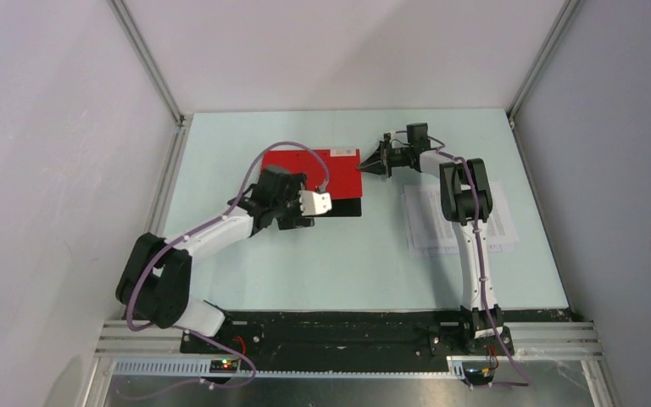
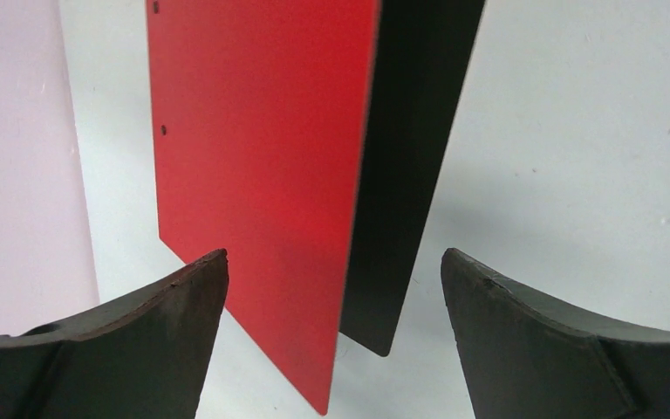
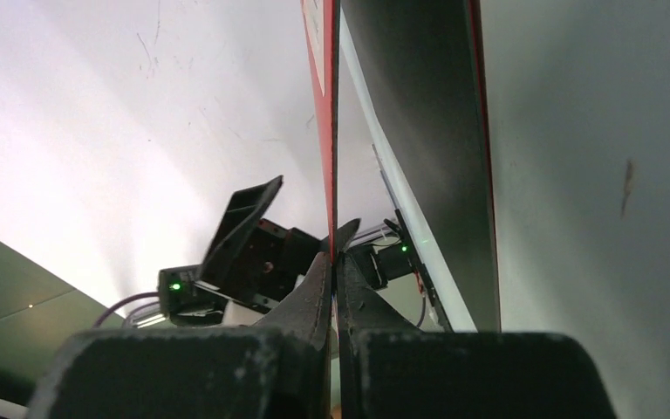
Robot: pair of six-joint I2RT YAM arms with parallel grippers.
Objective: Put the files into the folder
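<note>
The red folder [image 1: 301, 168] lies at the back middle of the table, and its black inside [image 1: 345, 206] shows along the near edge. My right gripper [image 1: 363, 167] is shut on the right edge of the red cover [image 3: 322, 105] and holds it raised off the black lower panel [image 3: 419, 131]. My left gripper [image 1: 322, 203] hovers open at the folder's near edge. In the left wrist view, the lifted red cover [image 2: 262, 157] and the black panel [image 2: 410, 157] stand between the spread fingers of the left gripper [image 2: 333, 262]. The files [image 1: 434, 222], white printed sheets, lie on the table at the right, partly under the right arm.
Pale walls with aluminium frame posts [image 1: 148, 64] close in the table on three sides. The arm bases stand on a black rail [image 1: 339, 335] along the near edge. The left arm's wrist [image 3: 244, 253] shows just beyond the right gripper's fingertips.
</note>
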